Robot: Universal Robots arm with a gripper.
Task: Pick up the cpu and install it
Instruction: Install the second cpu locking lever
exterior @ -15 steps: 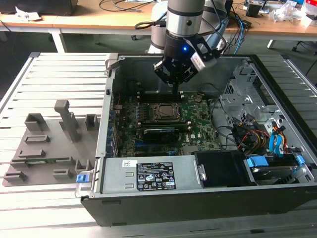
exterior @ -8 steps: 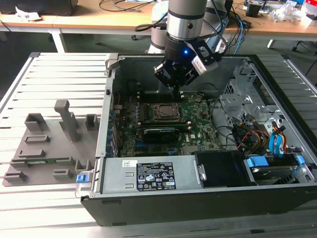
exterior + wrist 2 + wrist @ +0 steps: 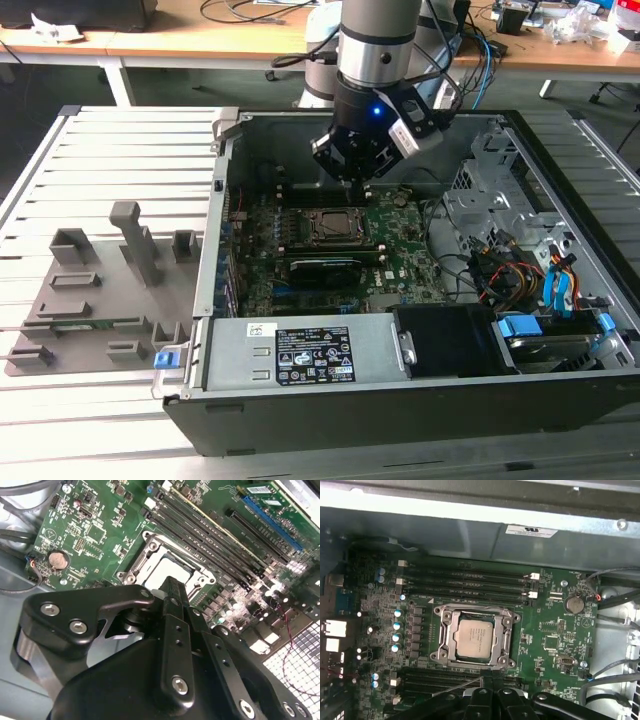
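The cpu (image 3: 475,639) lies flat inside the metal-framed socket (image 3: 443,632) on the green motherboard (image 3: 555,635), its silver-grey top facing up. In the exterior view the cpu (image 3: 330,226) sits in the middle of the open computer case. My gripper (image 3: 356,181) hangs just above the board at the socket's far edge. In the second wrist view my gripper (image 3: 171,583) has its black fingers pressed together with nothing between them, and their tip partly covers the cpu (image 3: 167,566). In the first wrist view my gripper (image 3: 487,681) is right next to the socket frame.
Black memory slots (image 3: 470,582) run along both sides of the socket. A power supply box (image 3: 310,355) fills the case's near side. Cables and drive bays (image 3: 530,285) crowd the exterior view's right. A grey fixture tray (image 3: 100,290) lies outside the case on the slatted table.
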